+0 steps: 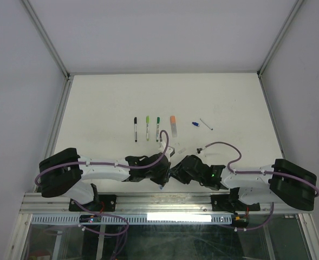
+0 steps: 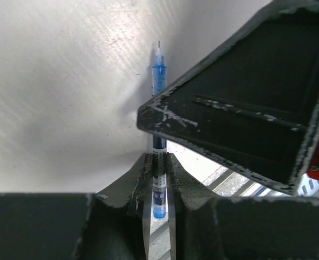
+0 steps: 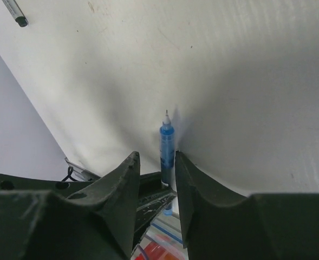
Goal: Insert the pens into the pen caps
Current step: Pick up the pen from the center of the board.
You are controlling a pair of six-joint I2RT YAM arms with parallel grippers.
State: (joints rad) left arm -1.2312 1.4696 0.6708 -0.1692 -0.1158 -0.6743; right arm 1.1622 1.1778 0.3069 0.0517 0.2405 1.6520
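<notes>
Left claw (image 2: 158, 160): narrow, clamped on the rear part of the blue pen (image 2: 158, 81), with the barrel squeezed between both fingers.
Blue pen: uncapped, its fine tip bare and pointing away from the left claw towards the white tabletop (image 1: 105, 97).
Right claw (image 3: 156, 156): partly open, with a finger on each side of the pen's forward half. The barrel sits close against one finger and a clear gap remains to the other, so it is not clamped.
Meeting place: the two claws face each other over the near middle of the tabletop, between the arm bases.
Blue cap (image 1: 194, 123): lies alone on the tabletop, farther back and to the right of the claws, well apart from the pen.
Slim pen (image 1: 206, 124): just right of the blue cap, lying slanted.
Capped row: left of the blue cap and side by side are the black-capped pen (image 1: 135, 129), lime-capped pen (image 1: 147, 127), dark-green-capped pen (image 1: 158, 127) and orange-capped marker (image 1: 173, 125). Their caps are at the far end.
</notes>
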